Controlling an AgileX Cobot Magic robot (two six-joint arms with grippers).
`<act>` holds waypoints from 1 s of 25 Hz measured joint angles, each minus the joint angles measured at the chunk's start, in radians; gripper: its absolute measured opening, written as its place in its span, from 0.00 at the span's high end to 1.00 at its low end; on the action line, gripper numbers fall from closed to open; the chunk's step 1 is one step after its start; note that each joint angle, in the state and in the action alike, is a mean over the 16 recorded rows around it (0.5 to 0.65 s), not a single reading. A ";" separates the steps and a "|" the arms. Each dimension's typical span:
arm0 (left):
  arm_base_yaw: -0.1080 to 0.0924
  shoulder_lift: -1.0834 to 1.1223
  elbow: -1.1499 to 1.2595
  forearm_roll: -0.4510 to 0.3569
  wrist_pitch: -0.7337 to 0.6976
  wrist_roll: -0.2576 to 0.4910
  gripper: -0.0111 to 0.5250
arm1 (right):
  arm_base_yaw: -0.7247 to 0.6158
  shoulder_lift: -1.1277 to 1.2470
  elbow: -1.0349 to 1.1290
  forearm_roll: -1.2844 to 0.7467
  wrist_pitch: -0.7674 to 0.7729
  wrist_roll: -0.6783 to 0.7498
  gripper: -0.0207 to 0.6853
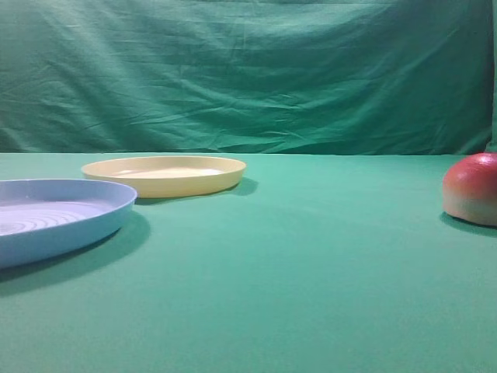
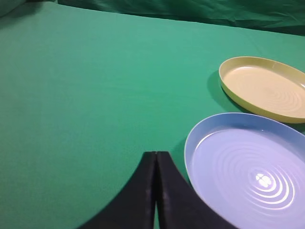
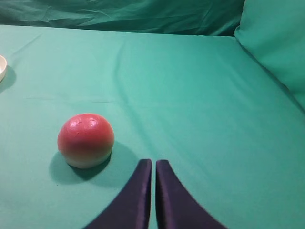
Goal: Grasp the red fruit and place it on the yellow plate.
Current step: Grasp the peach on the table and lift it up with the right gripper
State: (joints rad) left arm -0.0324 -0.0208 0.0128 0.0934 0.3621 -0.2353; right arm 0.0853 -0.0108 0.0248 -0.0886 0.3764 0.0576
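Observation:
The red fruit (image 1: 473, 189) rests on the green cloth at the far right of the exterior view, partly cut by the frame edge. In the right wrist view the red fruit (image 3: 86, 140) lies left of and a little beyond my right gripper (image 3: 153, 163), which is shut and empty. The yellow plate (image 1: 165, 175) stands empty at the back left. In the left wrist view the yellow plate (image 2: 265, 88) is at the upper right, far from my left gripper (image 2: 156, 154), which is shut with nothing held. Neither gripper shows in the exterior view.
A light blue plate with ridged rings (image 1: 46, 220) sits at the front left; the blue plate (image 2: 246, 167) lies just right of my left gripper. A green cloth backdrop (image 1: 248, 70) hangs behind the table. A raised fold of cloth (image 3: 276, 43) stands at the right.

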 joint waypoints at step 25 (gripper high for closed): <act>0.000 0.000 0.000 0.000 0.000 0.000 0.98 | 0.000 0.000 0.000 0.008 -0.018 0.001 0.97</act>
State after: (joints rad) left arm -0.0324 -0.0208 0.0128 0.0934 0.3621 -0.2353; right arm 0.0853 -0.0108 0.0251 -0.0810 0.3581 0.0585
